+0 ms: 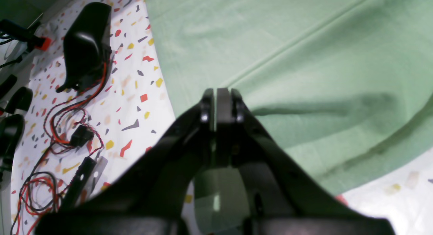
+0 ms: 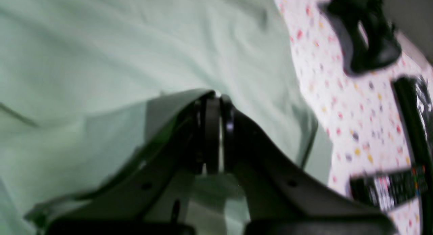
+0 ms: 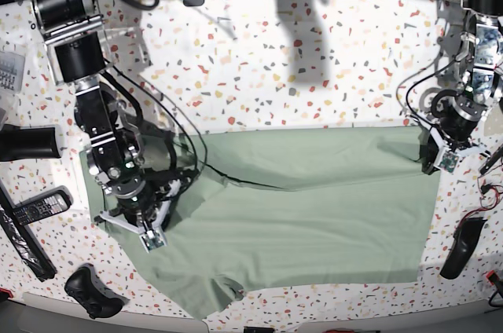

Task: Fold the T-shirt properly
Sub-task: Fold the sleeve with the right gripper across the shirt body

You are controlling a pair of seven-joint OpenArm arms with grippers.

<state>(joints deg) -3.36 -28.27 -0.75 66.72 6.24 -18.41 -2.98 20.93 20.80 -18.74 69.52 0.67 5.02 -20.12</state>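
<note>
The pale sage-green T-shirt (image 3: 314,207) lies spread over the speckled table (image 3: 314,58), with wrinkles at its left side and a flap at the bottom edge. My right gripper (image 3: 152,240) hangs over the shirt's left part. In the right wrist view its fingers (image 2: 216,96) are pressed nearly together, and a fold of the shirt (image 2: 101,42) is drawn up over one finger to the tip. My left gripper (image 3: 440,162) sits at the shirt's upper right corner. In the left wrist view it (image 1: 220,91) is shut on the cloth (image 1: 304,59), with a fold pinched between its fingertips.
A black handle-shaped object (image 1: 86,42) and red-black wires (image 1: 61,126) lie right of the shirt. A remote (image 3: 35,207), a black game controller (image 3: 93,292) and a dark cylinder (image 3: 27,143) lie to the left. The table's front edge runs close below the shirt.
</note>
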